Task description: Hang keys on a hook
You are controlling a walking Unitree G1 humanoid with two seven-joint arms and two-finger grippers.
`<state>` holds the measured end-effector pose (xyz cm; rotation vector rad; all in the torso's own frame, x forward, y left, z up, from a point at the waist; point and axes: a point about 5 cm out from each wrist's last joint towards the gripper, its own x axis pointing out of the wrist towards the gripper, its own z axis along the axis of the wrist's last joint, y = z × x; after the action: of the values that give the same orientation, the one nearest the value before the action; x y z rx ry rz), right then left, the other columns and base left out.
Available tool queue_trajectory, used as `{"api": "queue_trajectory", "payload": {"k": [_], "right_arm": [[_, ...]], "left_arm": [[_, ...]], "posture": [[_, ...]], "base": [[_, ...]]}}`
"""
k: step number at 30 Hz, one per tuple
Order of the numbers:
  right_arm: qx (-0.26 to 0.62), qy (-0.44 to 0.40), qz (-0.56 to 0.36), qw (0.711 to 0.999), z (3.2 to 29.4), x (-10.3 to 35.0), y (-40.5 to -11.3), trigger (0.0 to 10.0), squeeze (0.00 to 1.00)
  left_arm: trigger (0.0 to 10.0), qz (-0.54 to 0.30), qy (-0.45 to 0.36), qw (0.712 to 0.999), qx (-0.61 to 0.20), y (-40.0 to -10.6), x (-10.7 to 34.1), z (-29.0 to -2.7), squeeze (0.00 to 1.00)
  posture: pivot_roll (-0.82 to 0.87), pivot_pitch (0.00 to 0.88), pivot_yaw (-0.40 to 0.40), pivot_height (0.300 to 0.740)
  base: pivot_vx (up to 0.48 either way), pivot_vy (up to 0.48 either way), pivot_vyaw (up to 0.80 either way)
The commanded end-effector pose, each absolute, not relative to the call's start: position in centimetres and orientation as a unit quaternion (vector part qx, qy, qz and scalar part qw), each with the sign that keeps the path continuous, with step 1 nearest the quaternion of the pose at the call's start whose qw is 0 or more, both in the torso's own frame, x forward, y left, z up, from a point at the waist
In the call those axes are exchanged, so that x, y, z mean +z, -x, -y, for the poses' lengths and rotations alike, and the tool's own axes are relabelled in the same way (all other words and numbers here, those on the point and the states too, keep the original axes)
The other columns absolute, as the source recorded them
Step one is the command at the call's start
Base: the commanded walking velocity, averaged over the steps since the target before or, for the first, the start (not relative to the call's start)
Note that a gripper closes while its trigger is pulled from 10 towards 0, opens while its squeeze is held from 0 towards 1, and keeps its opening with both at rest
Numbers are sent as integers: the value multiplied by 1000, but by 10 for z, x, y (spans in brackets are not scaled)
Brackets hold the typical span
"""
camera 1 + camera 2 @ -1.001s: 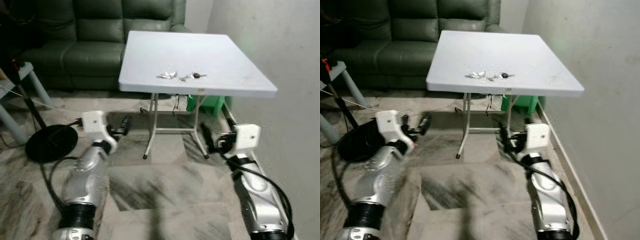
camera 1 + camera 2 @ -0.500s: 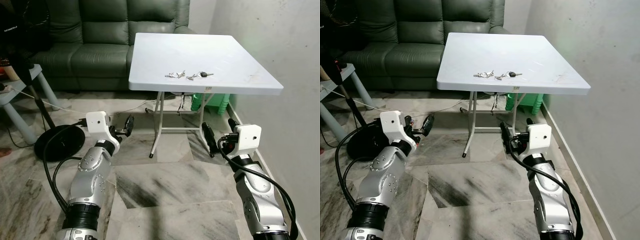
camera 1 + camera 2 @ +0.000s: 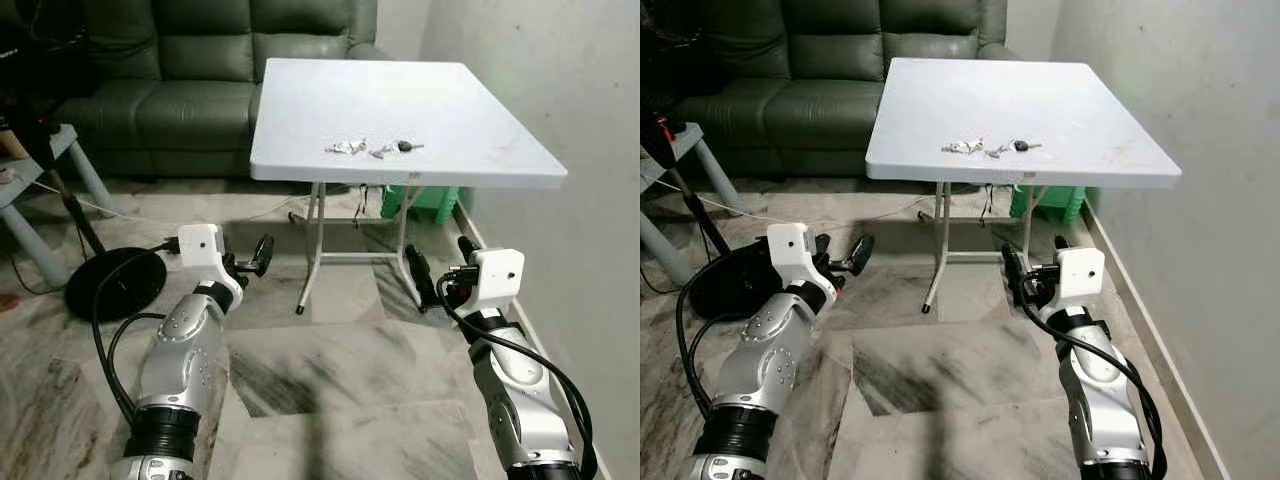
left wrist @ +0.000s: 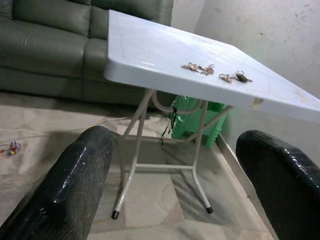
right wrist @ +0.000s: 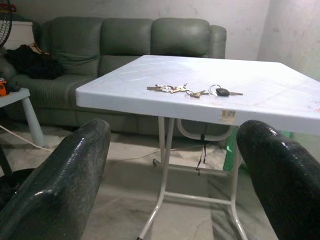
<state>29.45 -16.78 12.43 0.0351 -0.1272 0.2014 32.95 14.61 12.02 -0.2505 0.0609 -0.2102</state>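
Note:
Two small bunches lie on the white folding table (image 3: 470,110), near its front edge: silver keys (image 3: 345,147) and, just right of them, a black-headed key (image 3: 397,148). Both wrist views look across and slightly down at them, with the silver keys (image 5: 169,89) left of the black-headed key (image 5: 220,92). My left gripper (image 3: 262,255) is held a little above table-top height, in front of the table, with its fingers (image 4: 75,180) wide open on nothing. My right gripper (image 3: 1033,262) is held a little above table-top height in front of the table, also open and empty.
A dark green sofa (image 3: 170,90) stands behind the table. At the left are a black round stand base (image 3: 110,283), cables and a grey side table (image 3: 40,160). A green bin (image 3: 425,200) sits under the table. A bare wall (image 3: 580,120) runs close along the right.
The head view has swung a little and lost its blur. The keys lie where they were. Both arms hold much the same pose, grippers still open.

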Motion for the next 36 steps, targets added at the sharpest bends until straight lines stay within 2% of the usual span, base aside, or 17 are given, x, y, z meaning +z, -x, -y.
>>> {"api": "queue_trajectory", "payload": {"k": [1, 24, 36], "right_arm": [[99, -24, 70, 992, 169, 129, -296, 10000, 0], [94, -24, 73, 993, 170, 129, -297, 10000, 0], [100, -22, 74, 992, 170, 130, -298, 10000, 0]], "left_arm": [[10000, -25, 121, 986, -115, -331, 126, -144, 0], [10000, -25, 125, 984, -121, -334, 129, -142, 0], [10000, -28, 135, 984, -116, -334, 127, -141, 0]], "posture": [[-104, 0, -32, 740], [-111, 0, -25, 740], [-106, 0, -34, 740]], "base": [[450, 0, 0], [443, 0, 0], [296, 356, 0]]}}
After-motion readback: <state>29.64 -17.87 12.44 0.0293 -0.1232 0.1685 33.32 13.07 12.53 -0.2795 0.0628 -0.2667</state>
